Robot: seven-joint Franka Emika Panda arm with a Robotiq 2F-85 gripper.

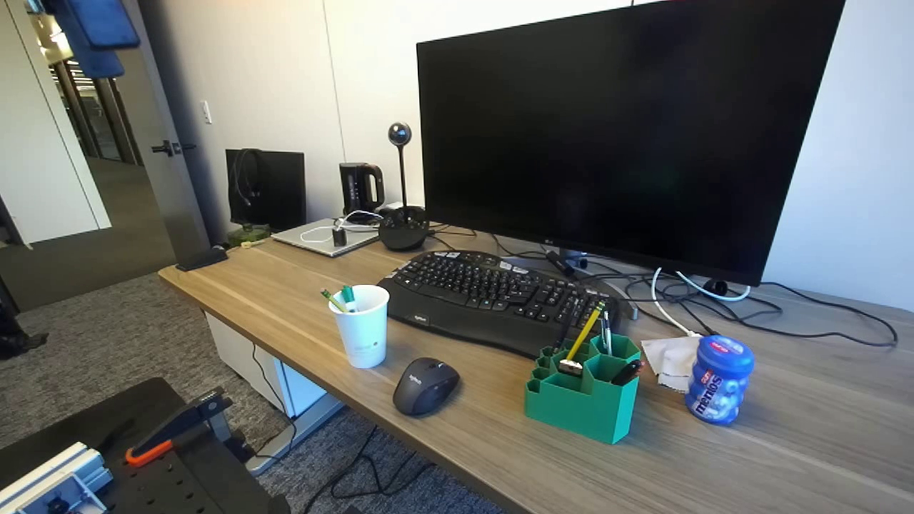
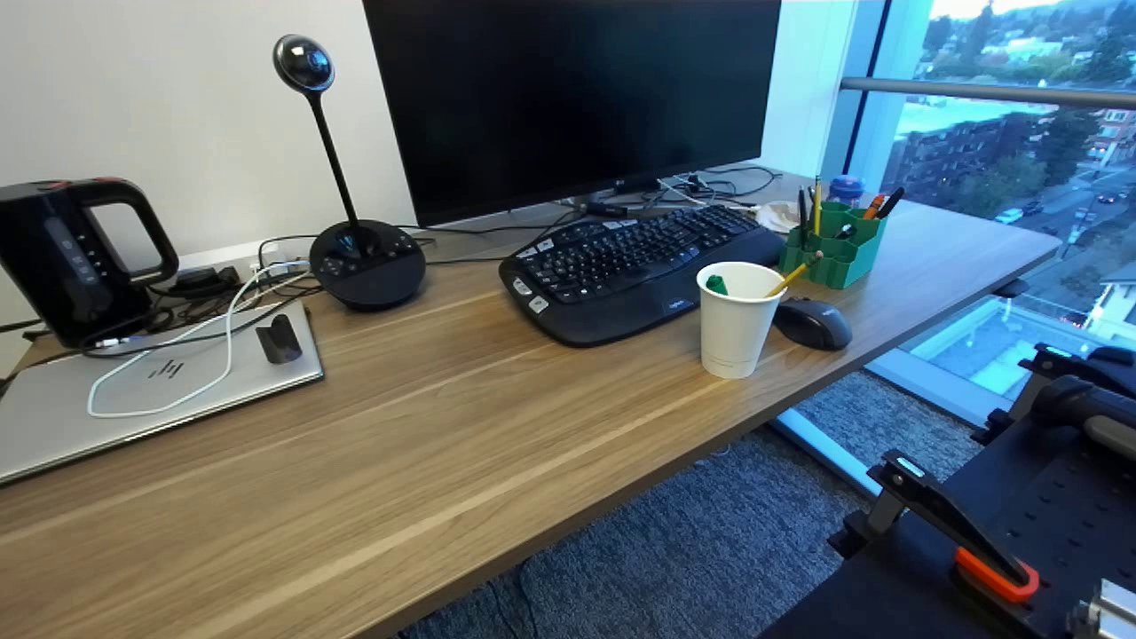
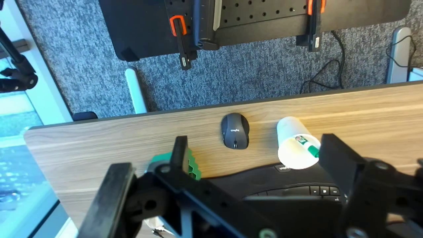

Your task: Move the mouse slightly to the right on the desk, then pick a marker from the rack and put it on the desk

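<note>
Apparently early in job: my jaws stand wide apart, holding nothing. Logitech mouse [image 3: 235,131] rests near edge of desk [image 2: 355,461], between white paper cup [image 1: 362,332] and green pen rack [image 1: 585,408]; whether nudged right, I cannot tell. Dark marker [image 2: 890,202] leans in rack with yellow pencil [image 1: 585,333], so pick and laying on desk look left to do, mouse nudge possibly too.

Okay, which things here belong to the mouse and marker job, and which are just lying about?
For the job:
mouse
green rack
probably a dark marker-like pen in it
desk

Just lying about:
white cup
green-capped marker inside it
keyboard
monitor
kettle
laptop
blue Mentos tub
</note>
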